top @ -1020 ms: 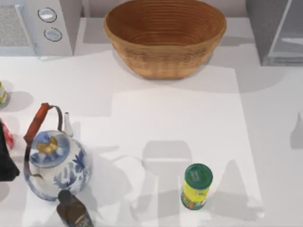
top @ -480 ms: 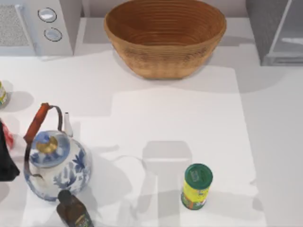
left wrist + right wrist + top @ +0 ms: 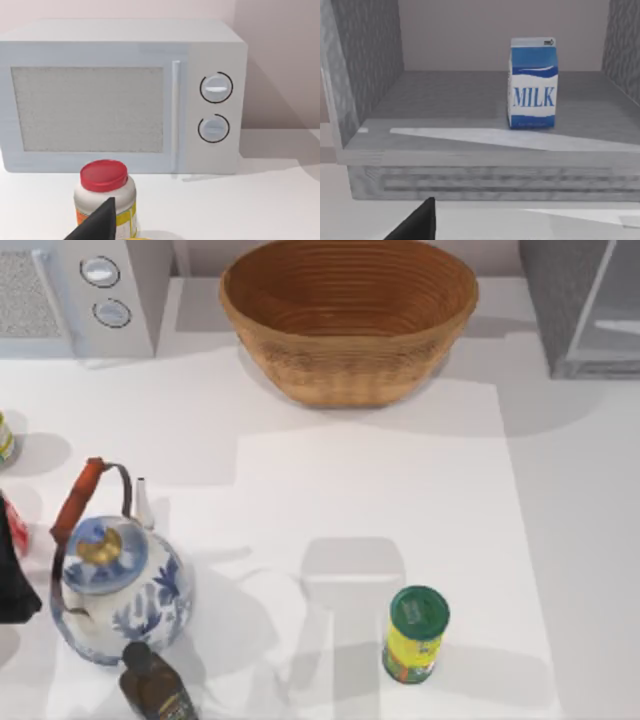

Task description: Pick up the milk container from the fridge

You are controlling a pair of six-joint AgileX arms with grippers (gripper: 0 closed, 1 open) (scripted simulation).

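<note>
Scene at the approach stage, judged from the task. The blue-and-white boxy milk container (image 3: pixel 533 83), printed "MILK", stands upright on the grey floor of the open, speckled dark-grey fridge (image 3: pixel 470 150), toward the front edge and apart from both side walls; nothing else stands beside it on that shelf. From above, the fridge (image 3: pixel 580 305) occupies the far right corner of the white table (image 3: pixel 400 490), its pale panel swung open. The right gripper (image 3: pixel 417 222) appears as a dark finger tip at the lower edge of its wrist view, outside the cabinet and low before the front ledge, well apart from the carton; whether its fingers are released or clenched cannot be told. The left gripper (image 3: pixel 97 222) sits idle near the table's left edge, facing a white microwave with two round knobs (image 3: pixel 122 95) and a red-lidded white jar (image 3: pixel 105 197); its finger state cannot be told either. Elsewhere on the table: a woven brown basket (image 3: pixel 348 315), a blue-and-white porcelain kettle (image 3: pixel 118 595), a dark glass bottle (image 3: pixel 155 690) and a yellow can with a green lid (image 3: pixel 415 635). The carton is probably light and fairly stiff, yet thin-walled, so hard squeezing could dent it; its smooth faces may slip. A sensible hold is across two opposite flat sides at mid-height, below the folded top, approached level through the open front.
</note>
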